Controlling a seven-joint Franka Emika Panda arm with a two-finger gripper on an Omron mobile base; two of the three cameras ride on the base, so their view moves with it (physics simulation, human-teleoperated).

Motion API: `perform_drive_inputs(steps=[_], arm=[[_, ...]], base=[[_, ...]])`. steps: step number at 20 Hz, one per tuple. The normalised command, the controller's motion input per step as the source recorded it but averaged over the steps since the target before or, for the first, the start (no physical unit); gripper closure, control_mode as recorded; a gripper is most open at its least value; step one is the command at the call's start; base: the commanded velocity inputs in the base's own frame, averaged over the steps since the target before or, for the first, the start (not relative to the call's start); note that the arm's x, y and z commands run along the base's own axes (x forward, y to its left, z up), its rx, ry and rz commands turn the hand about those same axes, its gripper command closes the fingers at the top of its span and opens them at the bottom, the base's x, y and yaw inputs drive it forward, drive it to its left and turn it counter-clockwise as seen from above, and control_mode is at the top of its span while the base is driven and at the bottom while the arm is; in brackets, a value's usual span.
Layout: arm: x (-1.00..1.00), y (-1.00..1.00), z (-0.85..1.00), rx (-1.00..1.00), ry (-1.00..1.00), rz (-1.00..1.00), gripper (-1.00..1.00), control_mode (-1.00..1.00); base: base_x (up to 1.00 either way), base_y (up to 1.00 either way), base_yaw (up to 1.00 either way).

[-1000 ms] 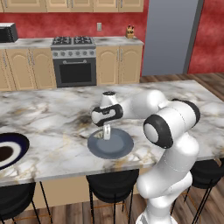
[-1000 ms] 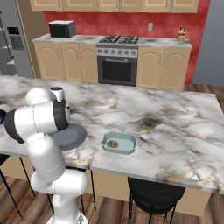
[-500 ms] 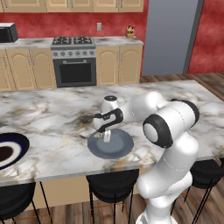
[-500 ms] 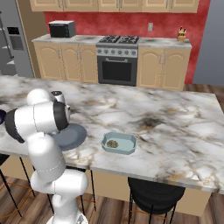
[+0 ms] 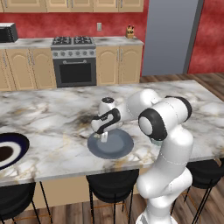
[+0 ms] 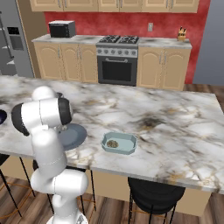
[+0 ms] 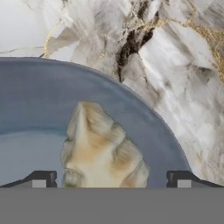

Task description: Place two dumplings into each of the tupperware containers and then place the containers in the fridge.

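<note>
Gripper [image 7: 111,183] spread wide astride a dumpling [image 7: 103,148] on the grey plate [image 7: 30,96] — an off-centre pinch could squirt it sideways.

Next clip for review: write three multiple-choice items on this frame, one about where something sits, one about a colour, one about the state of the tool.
1. Where is the tool?
A. Above the round grey dish
B. Beside the stove
C. Inside the fridge

2. What colour is the rectangular container on the marble counter?
A. Bright red
B. Pale translucent blue
C. Yellow

3. How do the tool's jaws stand?
A. Clamped on the container's rim
B. Shut with nothing held
C. Open, one on each side of a dumpling

Answers: 1 A, the left base view shows it pointing down at the round grey dish. 2 B, the right base view shows a pale bluish box with food inside. 3 C, the hand view shows both tips set wide apart with the dumpling between them.
</note>
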Motion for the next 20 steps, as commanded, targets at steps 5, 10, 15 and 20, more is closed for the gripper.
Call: perform_drive_inputs(steps=[5, 10, 15, 20], arm=[[0.13, 0.0, -0.25, 0.0, -0.01, 0.0, -1.0, -1.0], [0.07, 0.01, -0.39, 0.0, 0.0, 0.0, 1.0, -1.0], [0.01, 0.02, -0.1, 0.0, 0.0, 0.0, 1.0, -1.0], [0.0, -0.06, 0.16, 0.0, 0.0, -0.04, 1.0, -1.0]], base=[[0.0, 0.0, 0.0], [0.0, 0.0, 0.0], [0.0, 0.0, 0.0], [0.0, 0.0, 0.0]])
